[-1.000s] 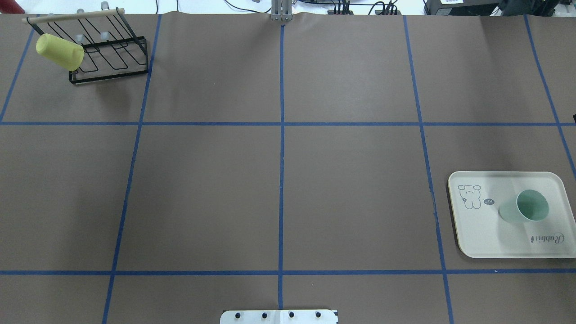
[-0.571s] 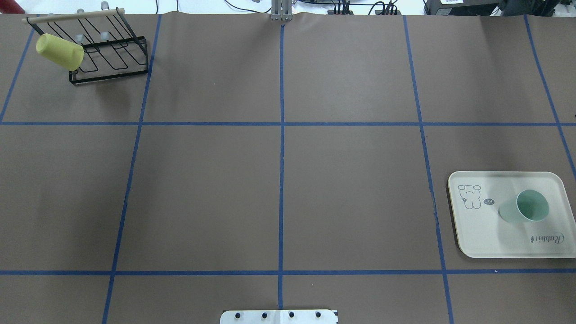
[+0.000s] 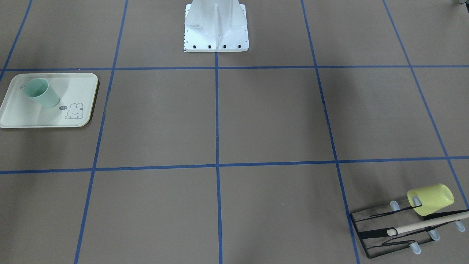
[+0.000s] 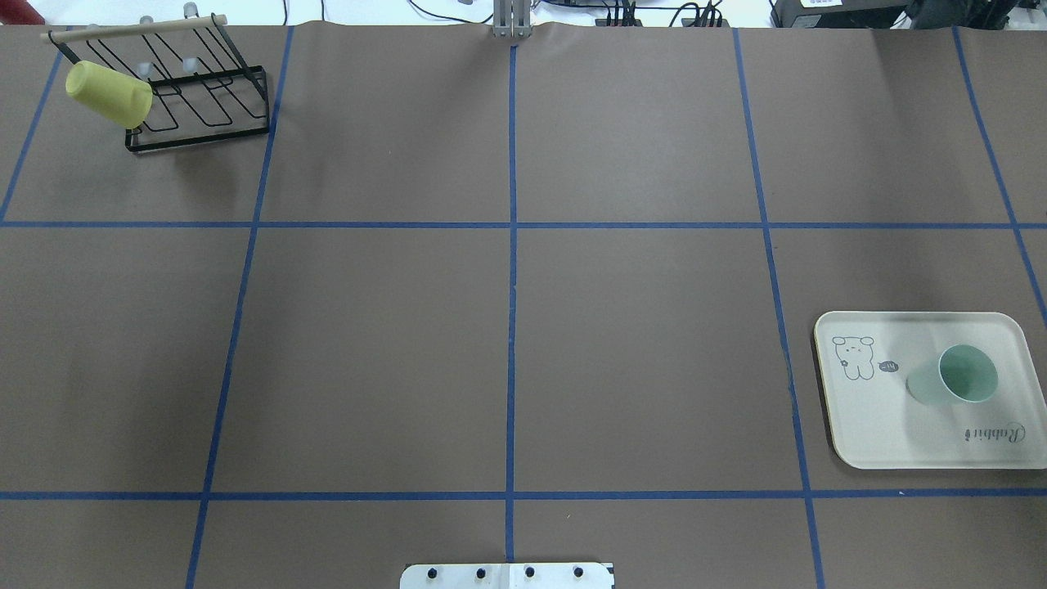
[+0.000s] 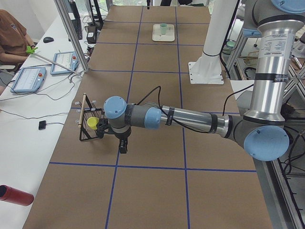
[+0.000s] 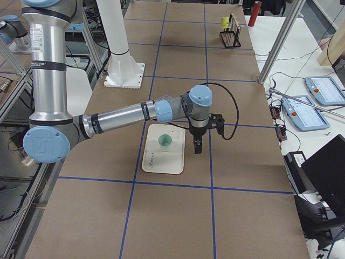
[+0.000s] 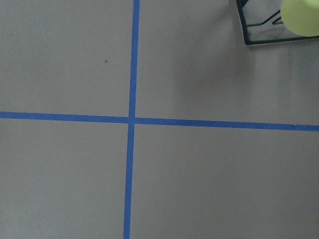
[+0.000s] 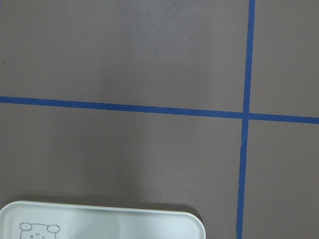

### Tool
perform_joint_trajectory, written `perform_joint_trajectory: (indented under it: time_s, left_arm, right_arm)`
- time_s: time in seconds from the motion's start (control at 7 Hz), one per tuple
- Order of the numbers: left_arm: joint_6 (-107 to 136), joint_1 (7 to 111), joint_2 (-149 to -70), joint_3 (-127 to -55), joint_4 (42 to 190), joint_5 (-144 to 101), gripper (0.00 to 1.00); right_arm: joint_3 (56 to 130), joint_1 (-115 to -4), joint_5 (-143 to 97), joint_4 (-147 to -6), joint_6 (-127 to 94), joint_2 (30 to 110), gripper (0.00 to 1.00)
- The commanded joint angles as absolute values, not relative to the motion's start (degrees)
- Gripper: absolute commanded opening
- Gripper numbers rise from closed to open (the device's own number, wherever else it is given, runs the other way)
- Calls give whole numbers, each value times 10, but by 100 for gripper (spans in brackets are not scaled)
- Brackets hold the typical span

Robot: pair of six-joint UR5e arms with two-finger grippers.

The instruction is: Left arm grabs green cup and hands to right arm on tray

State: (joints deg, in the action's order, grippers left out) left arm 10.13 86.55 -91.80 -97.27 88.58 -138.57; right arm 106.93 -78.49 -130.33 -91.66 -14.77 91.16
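Observation:
The green cup (image 4: 953, 376) stands upright, mouth up, on the cream tray (image 4: 867, 425) at the right of the table. It also shows in the front view (image 3: 38, 93) and the right side view (image 6: 164, 142). The right arm (image 6: 124, 116) reaches out low; its gripper (image 6: 197, 147) hangs pointing down beside the tray's rabbit end, apart from the cup. The left arm (image 5: 186, 119) holds its gripper (image 5: 123, 147) pointing down over the table near the rack. I cannot tell whether either gripper is open or shut.
A yellow-green cup (image 4: 109, 94) hangs on a black wire rack (image 4: 204, 106) with a wooden bar at the far left corner. The robot's white base (image 3: 216, 29) stands at the near middle edge. Blue tape lines cross the brown table cover.
A small dark shape at the right edge of the overhead view is gone. The cup, tray and rack have not moved.

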Motion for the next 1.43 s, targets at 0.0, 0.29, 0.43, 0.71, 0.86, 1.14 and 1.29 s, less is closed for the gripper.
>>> perform_joint_trajectory:
  time_s: [0.0, 0.29, 0.43, 0.71, 0.86, 1.14, 1.29]
  left_arm:
    - [103, 865, -908, -989, 887, -1383, 100]
    - [103, 864, -909, -986, 889, -1381, 100]
    - [103, 864, -911, -984, 889, -1380, 100]
    - [103, 864, -913, -983, 889, -1380, 100]
    - [103, 863, -915, -983, 889, -1380, 100]
    - [103, 863, -916, -982, 890, -1380, 100]
    - [103, 863, -917, -982, 890, -1381, 100]
  right_arm:
    - [1066, -784, -1303, -916, -149, 911, 99]
    - [1065, -784, -1304, -915, -149, 908, 99]
    - [1063, -784, -1305, -915, -151, 908, 99]
    - [1060, -784, -1304, -913, -154, 907, 99]
    - [1058, -783, -1303, -913, -154, 907, 99]
    - [1051, -781, -1302, -913, -154, 902, 99]
    - [1050, -781, -1302, -913, -154, 898, 99]
